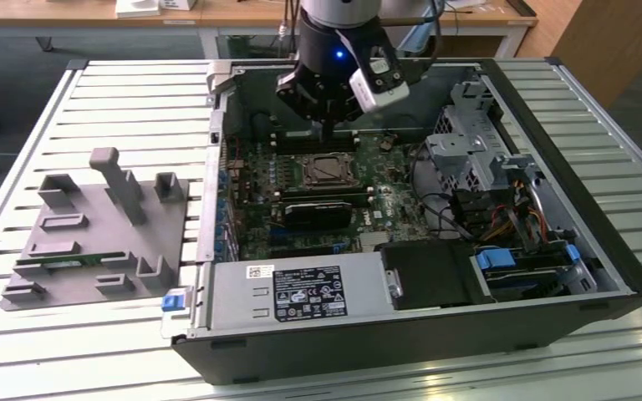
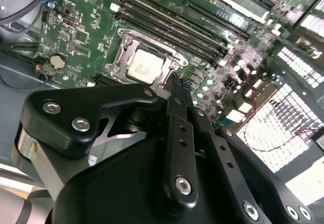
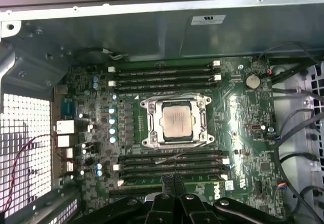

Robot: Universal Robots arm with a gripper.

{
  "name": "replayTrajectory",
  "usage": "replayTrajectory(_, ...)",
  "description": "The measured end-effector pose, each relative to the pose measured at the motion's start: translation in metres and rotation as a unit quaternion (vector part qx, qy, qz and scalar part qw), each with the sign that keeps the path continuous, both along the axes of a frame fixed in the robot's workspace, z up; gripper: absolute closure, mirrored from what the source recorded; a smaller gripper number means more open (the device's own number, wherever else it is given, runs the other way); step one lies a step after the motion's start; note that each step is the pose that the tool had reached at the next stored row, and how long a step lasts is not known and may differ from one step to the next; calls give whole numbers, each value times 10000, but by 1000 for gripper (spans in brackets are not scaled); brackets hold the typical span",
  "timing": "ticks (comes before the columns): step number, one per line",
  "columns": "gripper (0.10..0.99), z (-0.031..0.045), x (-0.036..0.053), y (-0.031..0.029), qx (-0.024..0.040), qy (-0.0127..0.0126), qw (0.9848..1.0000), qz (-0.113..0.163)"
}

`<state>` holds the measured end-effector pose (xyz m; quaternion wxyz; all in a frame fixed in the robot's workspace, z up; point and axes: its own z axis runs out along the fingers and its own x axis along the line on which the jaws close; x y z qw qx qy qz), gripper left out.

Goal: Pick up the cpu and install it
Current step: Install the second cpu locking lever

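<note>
Cpu (image 3: 177, 122): you see it seated in the motherboard socket (image 3: 150, 104), centre frame.
Gripper (image 3: 172, 179): your fingers pressed together, holding nothing, above the board.

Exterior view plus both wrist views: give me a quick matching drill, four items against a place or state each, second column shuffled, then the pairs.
Items:
1. cpu
2. gripper
3. grey fixture tray
4. coin cell battery

Places or states:
A. outside the case, on the slatted table at the exterior view's left
B. round and silvery, on the motherboard beyond the memory slots
C. seated in the socket frame between the two banks of memory slots
D. fingers together, holding nothing, above the motherboard

Pairs: 1-C, 2-D, 3-A, 4-B
</note>
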<state>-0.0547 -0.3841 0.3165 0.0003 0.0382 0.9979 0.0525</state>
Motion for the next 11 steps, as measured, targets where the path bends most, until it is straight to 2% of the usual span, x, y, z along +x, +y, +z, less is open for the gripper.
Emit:
replayTrajectory(3, 980, -43, 13, 14, 51, 0, 10000, 1)
replayTrajectory(11, 980, -188, 40, 30, 53, 1, 10000, 1)
